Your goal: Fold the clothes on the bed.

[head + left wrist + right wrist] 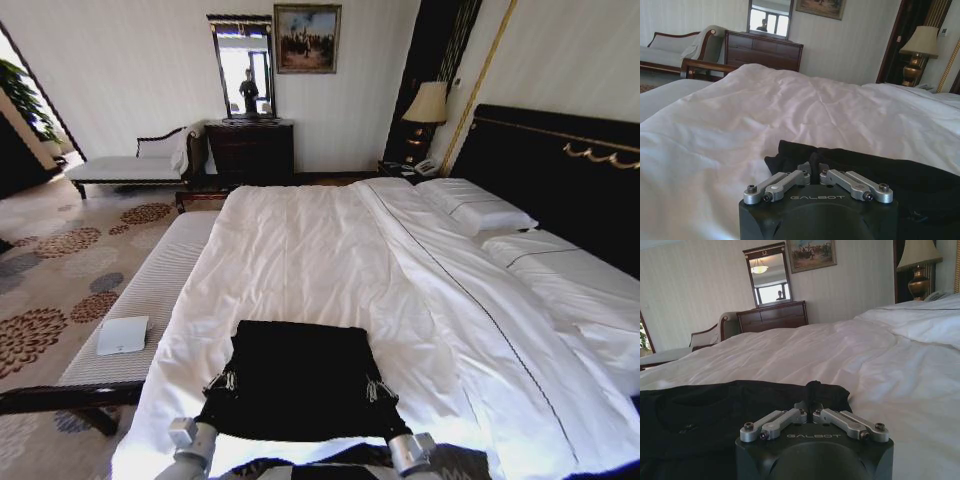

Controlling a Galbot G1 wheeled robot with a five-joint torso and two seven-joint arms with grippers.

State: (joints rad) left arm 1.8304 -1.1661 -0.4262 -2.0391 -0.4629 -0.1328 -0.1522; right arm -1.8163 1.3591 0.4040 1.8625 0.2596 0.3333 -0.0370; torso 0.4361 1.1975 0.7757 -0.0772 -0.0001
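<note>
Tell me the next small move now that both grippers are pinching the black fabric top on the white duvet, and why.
Probably draw both held edges slightly outward and back toward the robot to straighten the top, then let go. The left gripper and the right gripper are each shut on a raised fold of the black fabric top, one at each side, while the garment lies flat on the white duvet of the bed.

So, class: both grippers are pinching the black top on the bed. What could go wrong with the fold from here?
The left gripper and right gripper each pinch just a small bunch at an edge of the black top, so a corner could slip free. The white duvet beneath lies loose and wrinkled; fingers might catch it too. If the arms move unevenly, the fold may end up skewed.
</note>
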